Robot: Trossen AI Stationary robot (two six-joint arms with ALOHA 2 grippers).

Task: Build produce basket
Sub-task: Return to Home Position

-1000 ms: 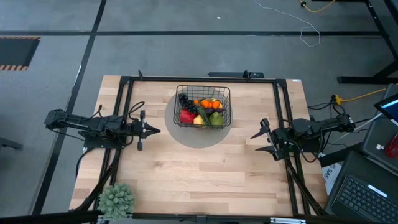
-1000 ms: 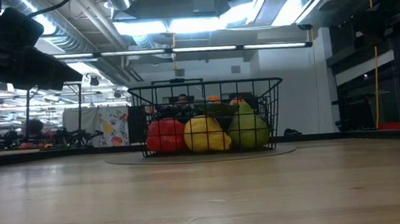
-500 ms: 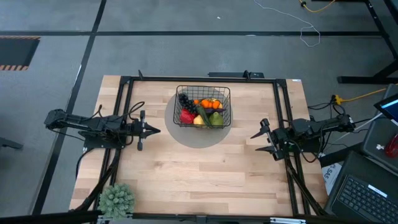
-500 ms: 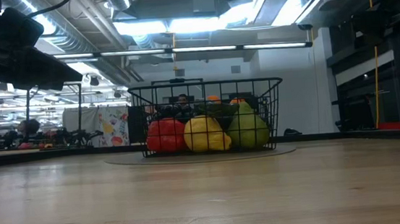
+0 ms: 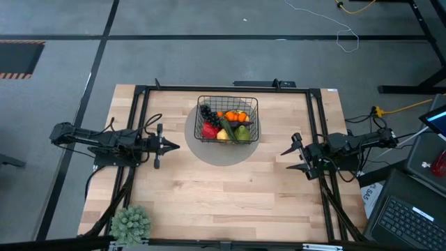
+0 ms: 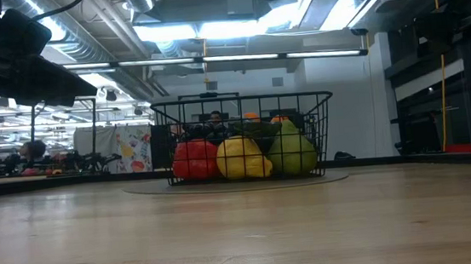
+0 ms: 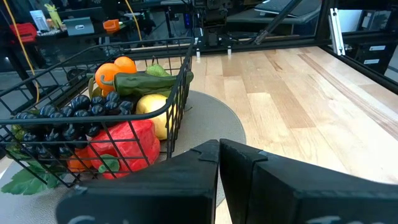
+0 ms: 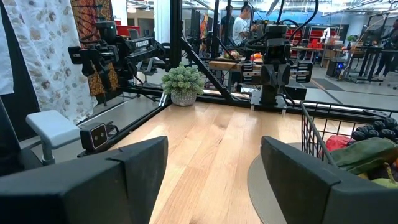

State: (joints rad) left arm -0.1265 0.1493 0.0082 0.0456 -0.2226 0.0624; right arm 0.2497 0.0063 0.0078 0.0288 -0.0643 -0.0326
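Observation:
The black wire-mesh basket (image 5: 228,120) stands on a round grey mat (image 5: 209,152) toward the table's far side. It holds dark grapes (image 7: 68,118), a red pepper (image 7: 121,146), a lemon (image 7: 155,112), oranges (image 7: 112,68), a cucumber (image 7: 149,81) and a green fruit (image 6: 293,153). My left gripper (image 5: 175,146) hovers shut, left of the basket. My right gripper (image 5: 287,159) hovers open, to the basket's right and nearer.
A bushy grey-green plant (image 5: 130,223) sits at the table's near left corner. A black frame (image 5: 143,90) runs along the table's left, far and right sides. Bare wood (image 5: 230,192) lies between the arms and toward the near edge. A laptop (image 5: 411,219) lies off the right side.

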